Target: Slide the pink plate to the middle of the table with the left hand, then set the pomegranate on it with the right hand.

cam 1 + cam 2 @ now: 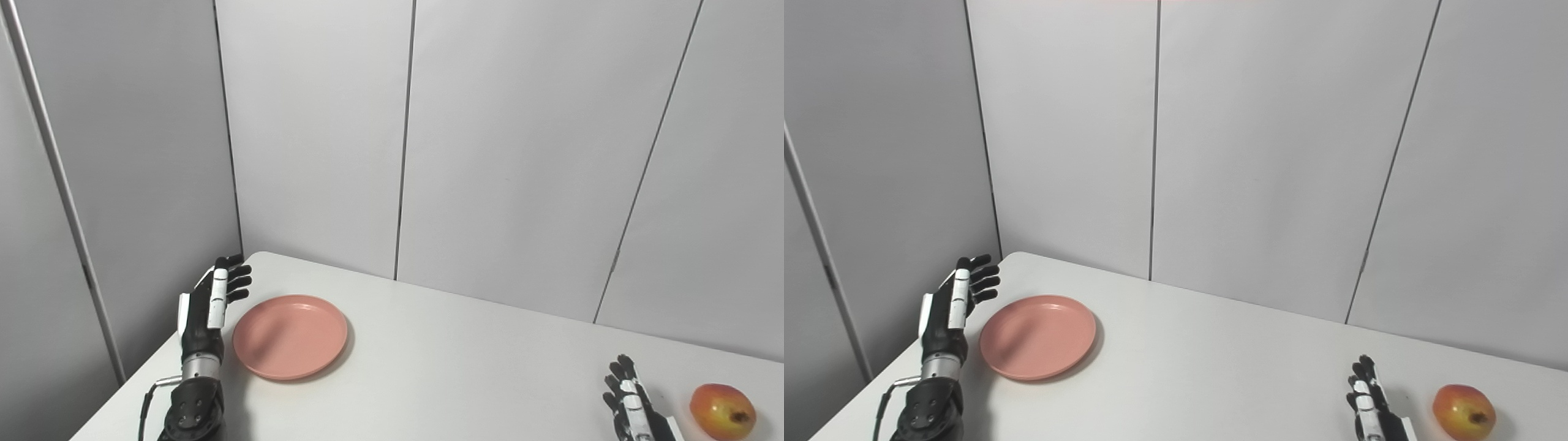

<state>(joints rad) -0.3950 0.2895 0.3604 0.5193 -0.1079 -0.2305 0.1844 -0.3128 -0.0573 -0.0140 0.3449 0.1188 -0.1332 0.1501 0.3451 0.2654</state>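
The pink plate (290, 335) lies empty on the white table (465, 373) toward its far left corner. My left hand (211, 303) stands edge-up just left of the plate's rim, fingers straight and apart, holding nothing; I cannot tell if it touches the rim. The pomegranate (722, 411), red and yellow, lies at the near right of the table. My right hand (631, 401) is open just left of the pomegranate, with a small gap between them, partly cut off by the picture's bottom edge.
Grey wall panels (502, 153) close off the table's far side and its left side. The table's left edge (116, 398) runs close beside my left forearm. A broad stretch of bare tabletop lies between the plate and the pomegranate.
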